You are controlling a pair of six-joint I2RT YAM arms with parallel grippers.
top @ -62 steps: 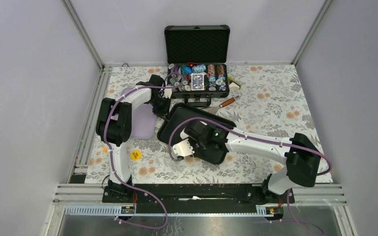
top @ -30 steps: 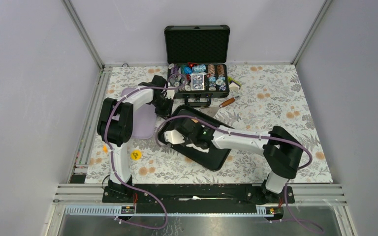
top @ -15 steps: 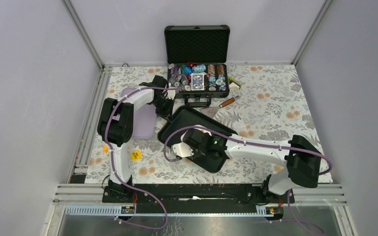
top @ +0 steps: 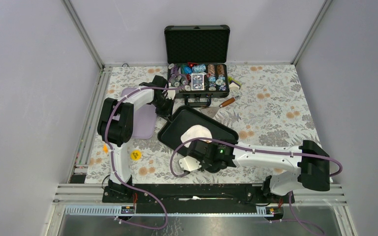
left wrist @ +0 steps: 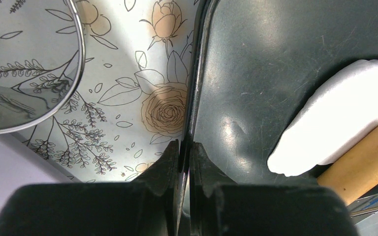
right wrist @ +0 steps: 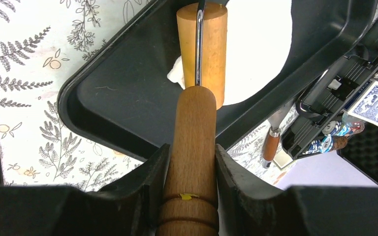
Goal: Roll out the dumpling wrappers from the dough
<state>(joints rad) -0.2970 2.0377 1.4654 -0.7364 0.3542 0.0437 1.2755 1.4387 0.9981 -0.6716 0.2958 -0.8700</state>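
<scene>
While the left gripper (left wrist: 184, 147) pinches the rim of the tray (left wrist: 246, 98) and the right gripper (right wrist: 192, 150) clamps the rolling pin (right wrist: 211, 59), the dough (right wrist: 256, 49) lies mid-tray, upper centre of frame; seemingly overlapping only its edge, the rolling pin could fold or drag it unevenly.

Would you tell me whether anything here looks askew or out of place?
The black tray sits diagonally on the table, its rim pinched by the left gripper. The open poker-chip case behind looks unrelated.
</scene>
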